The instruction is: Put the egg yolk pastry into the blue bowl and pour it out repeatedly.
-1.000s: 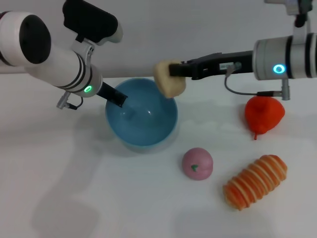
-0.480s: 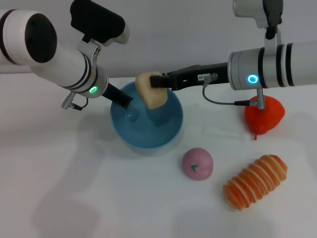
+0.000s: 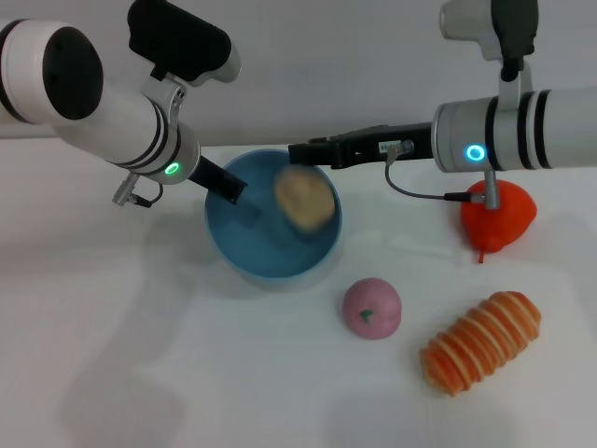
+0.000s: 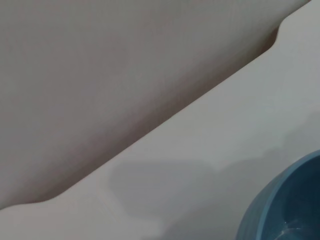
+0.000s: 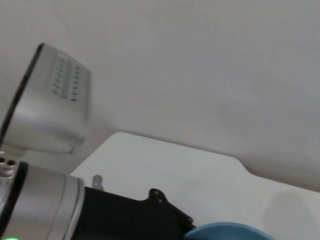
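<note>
**Inspector:** Starting at the near edge, what is lying there?

**Assistant:** The ridged bread [image 3: 481,342] is sitting toward the near right corner, the pink ball [image 3: 371,308] just beside it. Farther back, the egg yolk pastry [image 3: 304,199] is showing blurred inside the blue bowl [image 3: 233,252], clear of any finger.

**Inspector:** And the grippers?

**Assistant:** The left gripper [image 3: 229,188] is clamping the bowl's far left rim. The right gripper [image 3: 300,152] is hovering over the far rim, jaws parted, holding nothing. A red object [image 3: 498,217] is resting by the right edge.

**Inspector:** Wrist views?

**Assistant:** Each is showing a slice of bowl [image 4: 285,207] and bench [image 4: 210,150]; the pastry is appearing in the head view alone.
</note>
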Motion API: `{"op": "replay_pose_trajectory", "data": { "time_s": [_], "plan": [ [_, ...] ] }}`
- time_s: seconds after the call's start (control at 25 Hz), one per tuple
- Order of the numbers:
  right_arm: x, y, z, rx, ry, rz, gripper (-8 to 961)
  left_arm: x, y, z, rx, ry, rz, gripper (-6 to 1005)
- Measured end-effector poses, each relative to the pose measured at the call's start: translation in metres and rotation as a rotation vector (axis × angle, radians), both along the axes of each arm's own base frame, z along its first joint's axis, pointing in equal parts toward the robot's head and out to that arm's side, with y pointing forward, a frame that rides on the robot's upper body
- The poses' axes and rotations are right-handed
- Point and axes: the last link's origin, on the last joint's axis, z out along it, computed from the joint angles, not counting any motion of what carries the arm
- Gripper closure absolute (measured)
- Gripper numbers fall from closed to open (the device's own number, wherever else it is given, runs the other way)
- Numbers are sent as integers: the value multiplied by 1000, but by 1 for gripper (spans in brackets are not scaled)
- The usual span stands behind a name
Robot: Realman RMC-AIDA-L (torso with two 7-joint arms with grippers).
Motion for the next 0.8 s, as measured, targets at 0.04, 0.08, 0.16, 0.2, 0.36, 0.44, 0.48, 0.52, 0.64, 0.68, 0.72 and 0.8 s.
{"op": "replay_pose_trajectory", "data": {
  "time_s": [0.04,0.08,0.16,0.2,0.36,0.44,0.48,0.52,0.64,0.68,0.72,0.8],
  "plan": [
    [1,0,0,6,-1,-5,697,0,0,0,0,0,0,998],
    [3,1,1,10,-2,-7,665,0,0,0,1,0,0,998],
    [3,1,1,12,-6,-2,632,0,0,0,1,-1,0,998],
    [4,1,1,17,-14,13,615,-1,0,0,1,-1,1,998],
    [9,1,4,48,-33,34,549,-1,0,0,1,-1,1,998],
    [17,5,10,108,-56,30,516,-1,0,0,1,-1,1,998],
    [22,7,14,140,-70,27,499,-2,-1,0,1,-1,3,998],
    [31,10,25,219,-113,47,496,-2,-1,0,1,-1,4,998],
    [38,11,38,293,-154,81,488,-4,-1,0,3,1,6,998],
    [41,11,45,331,-172,93,485,-4,-1,0,5,1,5,998],
    [49,11,56,400,-203,110,483,-4,-1,1,6,1,5,998],
    [53,11,60,424,-213,112,477,-4,0,1,13,0,-2,999]
  ]
}}
